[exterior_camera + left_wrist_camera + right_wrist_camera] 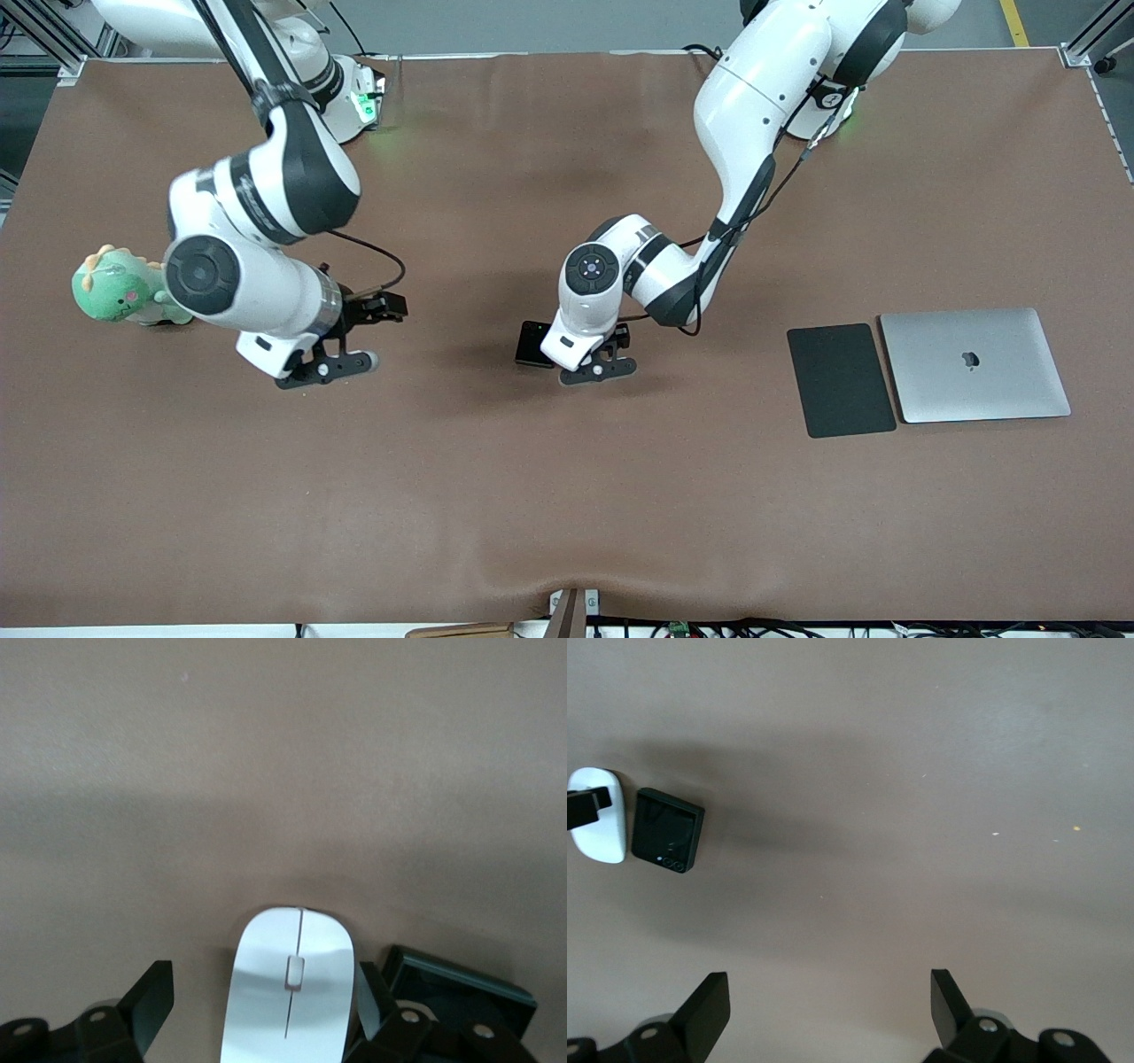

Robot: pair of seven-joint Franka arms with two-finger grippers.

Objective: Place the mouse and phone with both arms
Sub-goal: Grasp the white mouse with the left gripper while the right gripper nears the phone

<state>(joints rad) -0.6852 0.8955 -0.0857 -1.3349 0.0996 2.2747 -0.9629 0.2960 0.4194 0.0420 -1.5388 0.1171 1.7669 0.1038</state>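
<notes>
front view: the left gripper [599,365] is low over the middle of the table [567,496], right beside the phone [532,343], which lies flat there; the mouse is hidden under this arm. the right gripper [341,341] hangs over bare table toward the right arm's end, near a green plush toy [120,286]. a dark mat [841,379] and a laptop [973,364] lie toward the left arm's end.

left wrist view: the mouse [292,985] sits between spread fingers [149,997], apparently not yet squeezed; the phone [461,988] is just beside it.

right wrist view: fingers [707,1003] wide apart, holding nothing; mouse [598,815] and phone [669,829] lie together well off.

judgement: neither of the 2 items is lifted yet; both pickups and placements remain.
</notes>
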